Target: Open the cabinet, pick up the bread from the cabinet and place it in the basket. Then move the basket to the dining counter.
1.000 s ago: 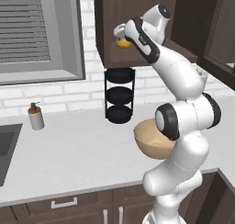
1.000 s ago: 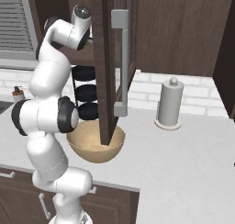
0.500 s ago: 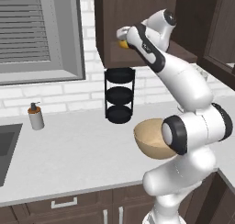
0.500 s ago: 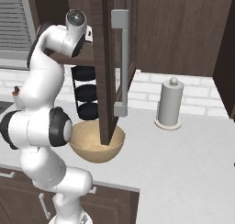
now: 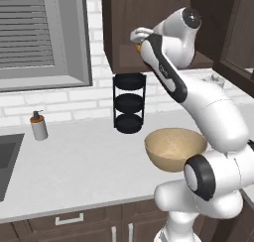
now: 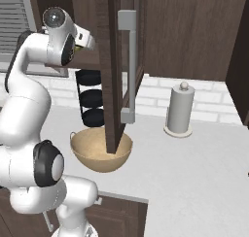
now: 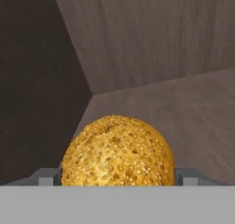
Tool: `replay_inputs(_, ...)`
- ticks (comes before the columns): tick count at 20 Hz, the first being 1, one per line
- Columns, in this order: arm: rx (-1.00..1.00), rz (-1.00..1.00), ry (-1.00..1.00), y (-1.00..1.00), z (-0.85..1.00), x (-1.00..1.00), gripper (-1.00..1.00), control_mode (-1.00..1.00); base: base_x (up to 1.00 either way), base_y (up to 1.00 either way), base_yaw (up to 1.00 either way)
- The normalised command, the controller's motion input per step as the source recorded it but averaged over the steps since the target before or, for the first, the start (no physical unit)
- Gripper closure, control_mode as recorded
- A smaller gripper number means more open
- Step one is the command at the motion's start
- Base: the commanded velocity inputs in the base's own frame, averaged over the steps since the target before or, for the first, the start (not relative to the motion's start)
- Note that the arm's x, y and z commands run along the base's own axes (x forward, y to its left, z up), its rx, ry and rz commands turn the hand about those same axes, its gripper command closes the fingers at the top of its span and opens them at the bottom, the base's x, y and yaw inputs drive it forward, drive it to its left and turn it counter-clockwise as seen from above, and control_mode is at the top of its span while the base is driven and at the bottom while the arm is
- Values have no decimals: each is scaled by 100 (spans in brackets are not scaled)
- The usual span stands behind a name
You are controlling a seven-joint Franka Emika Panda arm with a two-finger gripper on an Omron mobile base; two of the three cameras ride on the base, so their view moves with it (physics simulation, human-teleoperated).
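Left to right: black rack (image 5: 129, 103) at the wall, then the basket (image 5: 174, 148) on the tabletop (image 5: 74, 166), cabinet (image 6: 109, 61) door open over it. Your gripper (image 7: 118, 176) is inside the cabinet, fingers spread wide, one either side of the bread (image 7: 118, 150), which is clamped between them, moving out with the gripper. Judging by looks, the bun is light, soft and crushable with a seeded crust. Hold it across its widest middle and grip gently.
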Motion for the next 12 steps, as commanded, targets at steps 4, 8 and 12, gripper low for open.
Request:
replay_inputs(4, -4, -12, -16, -19, 0, -100, 100, -100, 0, 0, 0)
replay_inputs(8, 0, -9, -17, -34, 3, -100, 100, -100, 0, 0, 0)
replay_inputs(12, 0, -9, -10, -28, 9, -100, 100, -100, 0, 0, 0)
